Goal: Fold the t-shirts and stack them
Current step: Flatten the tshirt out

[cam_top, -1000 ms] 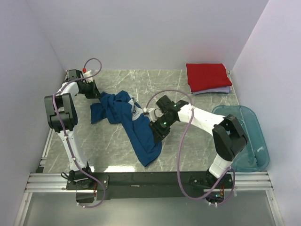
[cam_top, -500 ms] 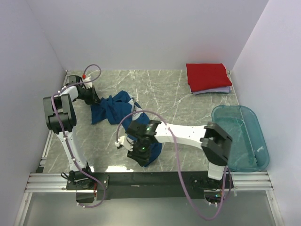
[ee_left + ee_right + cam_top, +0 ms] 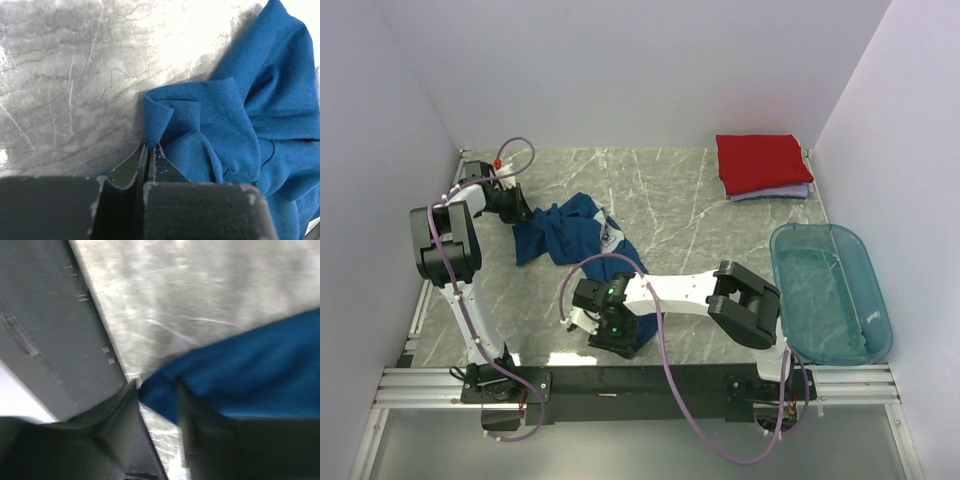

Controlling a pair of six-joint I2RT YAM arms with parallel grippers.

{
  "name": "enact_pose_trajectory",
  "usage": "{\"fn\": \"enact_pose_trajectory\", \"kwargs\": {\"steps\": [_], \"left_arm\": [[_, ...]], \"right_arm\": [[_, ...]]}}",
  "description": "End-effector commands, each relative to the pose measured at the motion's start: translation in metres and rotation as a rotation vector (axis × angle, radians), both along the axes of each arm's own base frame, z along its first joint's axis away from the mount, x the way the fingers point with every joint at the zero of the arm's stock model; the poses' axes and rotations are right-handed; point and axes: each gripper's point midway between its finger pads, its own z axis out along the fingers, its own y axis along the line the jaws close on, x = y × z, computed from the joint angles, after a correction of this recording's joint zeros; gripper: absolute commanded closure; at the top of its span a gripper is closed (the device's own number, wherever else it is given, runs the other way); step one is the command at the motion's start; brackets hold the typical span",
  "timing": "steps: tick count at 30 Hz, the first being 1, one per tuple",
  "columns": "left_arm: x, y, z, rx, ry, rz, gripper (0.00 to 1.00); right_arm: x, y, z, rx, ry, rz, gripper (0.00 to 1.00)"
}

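The dark blue t-shirt lies crumpled across the left half of the table, its lower end reaching the front edge. My left gripper sits at the shirt's far-left edge, shut on a folded corner of it, which runs into the fingertips. My right gripper reaches across to the shirt's near end. Its jaws stand apart, with a corner of the blue cloth lying loosely in the gap. The red t-shirt lies folded on the pale lavender one at the back right.
A translucent teal tub stands at the right edge. The grey front rail runs close beside the right gripper. White walls close in the table on three sides.
My right arm moved a little toward the front edge, down to the shirt's lower end, and its jaws have widened. The left gripper barely moved.
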Motion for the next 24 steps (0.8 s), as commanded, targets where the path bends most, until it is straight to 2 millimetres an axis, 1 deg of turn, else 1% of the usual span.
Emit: {"fn": "enact_pose_trajectory", "kwargs": {"steps": [1, 2, 3, 4, 5, 6, 7, 8, 9, 10, 11, 12, 13, 14, 15, 16, 17, 18, 19, 20, 21, 22, 23, 24], "left_arm": [[0.009, 0.003, 0.034, 0.015, -0.091, -0.002, 0.99], [0.009, 0.002, 0.035, 0.017, -0.092, -0.002, 0.99], [0.010, 0.004, 0.038, 0.035, -0.113, -0.025, 0.99], [0.010, 0.004, 0.040, 0.035, -0.120, -0.029, 0.99], [0.011, 0.003, 0.042, 0.036, -0.126, -0.034, 0.99], [0.010, 0.001, 0.047, 0.020, -0.131, -0.045, 0.99], [0.012, -0.001, 0.054, 0.013, -0.149, -0.064, 0.99], [0.011, -0.003, 0.059, 0.003, -0.160, -0.077, 0.99], [0.012, -0.004, 0.073, -0.010, -0.193, -0.095, 0.99], [0.010, -0.010, 0.086, -0.036, -0.231, -0.138, 0.99], [0.008, -0.011, 0.101, -0.039, -0.268, -0.164, 0.99], [0.009, -0.013, 0.115, -0.037, -0.305, -0.193, 0.99], [-0.003, -0.022, 0.124, -0.080, -0.297, -0.242, 0.99], [-0.006, -0.024, 0.131, -0.061, -0.337, -0.304, 0.99], [-0.011, -0.026, 0.149, -0.052, -0.374, -0.343, 0.99], [-0.031, -0.035, 0.154, -0.072, -0.384, -0.443, 0.99], [-0.047, -0.038, 0.159, -0.077, -0.385, -0.505, 0.99], [-0.059, -0.044, 0.171, -0.064, -0.423, -0.585, 0.99], [-0.069, -0.045, 0.171, 0.004, -0.509, -0.723, 0.99], [-0.107, -0.053, 0.167, -0.048, -0.411, -0.791, 0.98], [-0.118, -0.058, 0.163, -0.032, -0.429, -0.860, 0.96], [-0.126, -0.060, 0.159, -0.016, -0.422, -0.884, 0.96], [-0.138, -0.060, 0.163, 0.034, -0.447, -0.921, 0.94], [-0.156, -0.069, 0.148, 0.047, -0.450, -1.010, 0.92]], "right_arm": [[0.015, -0.016, -0.015, -0.068, -0.112, -0.016, 0.61], [0.017, -0.019, -0.018, -0.070, -0.128, -0.015, 0.65], [0.017, -0.029, -0.024, -0.096, -0.134, -0.008, 0.70], [0.022, -0.034, -0.024, -0.105, -0.168, -0.008, 0.86], [0.026, -0.037, -0.025, -0.099, -0.185, -0.017, 0.96], [0.028, -0.047, -0.027, -0.110, -0.186, -0.025, 1.00], [0.030, -0.046, -0.017, -0.073, -0.187, -0.040, 1.00], [0.043, -0.051, -0.010, -0.056, -0.184, -0.084, 1.00], [0.049, -0.053, -0.002, -0.027, -0.178, -0.100, 1.00], [0.060, -0.050, 0.022, 0.054, -0.187, -0.129, 1.00], [0.073, -0.052, 0.038, 0.133, -0.140, -0.174, 1.00], [0.085, -0.054, 0.053, 0.191, -0.141, -0.210, 1.00], [0.095, -0.056, 0.078, 0.277, -0.163, -0.228, 1.00], [0.094, -0.056, 0.092, 0.348, -0.120, -0.226, 1.00], [0.117, -0.071, 0.104, 0.389, -0.141, -0.280, 1.00], [0.120, -0.080, 0.118, 0.428, -0.140, -0.290, 1.00], [0.126, -0.089, 0.124, 0.450, -0.143, -0.294, 1.00], [0.136, -0.101, 0.132, 0.491, -0.125, -0.343, 1.00], [0.140, -0.110, 0.139, 0.508, -0.134, -0.366, 1.00], [0.141, -0.119, 0.138, 0.497, -0.127, -0.383, 1.00], [0.150, -0.133, 0.138, 0.492, -0.134, -0.430, 1.00], [0.152, -0.140, 0.135, 0.480, -0.127, -0.455, 1.00], [0.152, -0.149, 0.132, 0.464, -0.118, -0.468, 1.00], [0.160, -0.164, 0.126, 0.447, -0.113, -0.519, 1.00]]}}
